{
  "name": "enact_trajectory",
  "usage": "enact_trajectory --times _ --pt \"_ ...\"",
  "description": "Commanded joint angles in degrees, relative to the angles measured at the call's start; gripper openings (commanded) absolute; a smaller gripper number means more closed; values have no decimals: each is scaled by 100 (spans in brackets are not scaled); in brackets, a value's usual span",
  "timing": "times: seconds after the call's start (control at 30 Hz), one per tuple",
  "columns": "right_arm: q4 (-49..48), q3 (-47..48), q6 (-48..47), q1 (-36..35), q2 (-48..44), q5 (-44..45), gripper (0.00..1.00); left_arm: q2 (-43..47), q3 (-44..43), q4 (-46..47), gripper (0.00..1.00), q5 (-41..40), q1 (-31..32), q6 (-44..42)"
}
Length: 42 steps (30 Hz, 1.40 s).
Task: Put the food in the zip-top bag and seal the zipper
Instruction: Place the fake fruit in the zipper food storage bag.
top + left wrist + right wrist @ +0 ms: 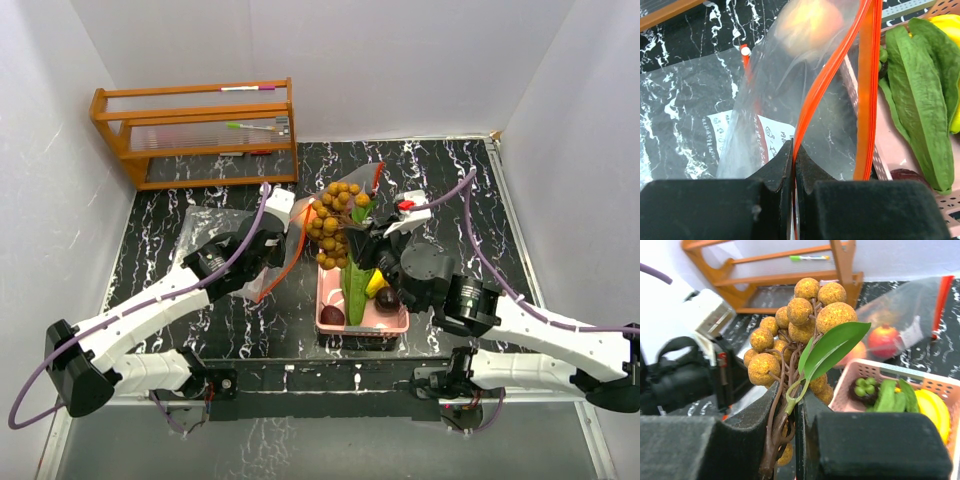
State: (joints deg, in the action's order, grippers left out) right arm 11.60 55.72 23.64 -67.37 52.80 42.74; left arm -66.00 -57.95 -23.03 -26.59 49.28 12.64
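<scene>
The left tool (794, 150) is shut tight on the bag (765, 100). One strip of the orange zipper (867, 75) runs down between its two black fingers. The other strip stands a little apart from it, so the mouth of the bag is open. The tool holds this end of the bag up, and the rest of the bag bulges with fruit over the black, white-veined surface (450, 180). A round orange fruit (810, 22) sits inside the bag. From the right wrist, a red fruit (883, 340) also shows through the clear plastic. The right tool (790, 395) is clamped on the brown stems of the longans (800, 320). It holds the bunch up in the air, with the round tan balls on top and a long green leaf (835, 347) sticking out to one side. From above, the bunch hangs over the far end of the pink basket (325, 290), just beside the open mouth of the bag. The basket stands between the two arms, close to the bag. In it lie long green things (355, 285) that may be cucumbers, though they look flat and leafy from the left wrist. A yellow banana (377, 283) lies next to them. There are also two dark purple fruits, one (332, 316) at the near left corner and one (388, 298) near the right side. A wooden rack (195, 130) stands at the far left of the surface, well apart from the food, and a green pen (810, 257) lies on it.
</scene>
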Motion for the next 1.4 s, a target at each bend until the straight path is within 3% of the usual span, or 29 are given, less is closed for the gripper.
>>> enact_trajectory --times 0.0,0.27,0.57,0.77,1.1,1.37 --pt "-977 30 -84 5 -139 -617 8 -31 -62 273 0 287 -24 89" --pt "-2358 -876 382 5 -388 -699 8 -156 -42 808 0 849 -24 379" --pt "-2953 -1318 810 5 -374 -854 8 212 -102 1255 0 1107 -25 684" --pt "-2546 -1335 843 6 -269 -593 8 556 -189 1314 0 1123 -23 769" --pt "-807 -1055 658 5 -123 405 8 846 -290 1184 0 1156 -23 825" --pt "-105 -740 497 5 -273 679 8 770 47 1362 0 1253 -23 824"
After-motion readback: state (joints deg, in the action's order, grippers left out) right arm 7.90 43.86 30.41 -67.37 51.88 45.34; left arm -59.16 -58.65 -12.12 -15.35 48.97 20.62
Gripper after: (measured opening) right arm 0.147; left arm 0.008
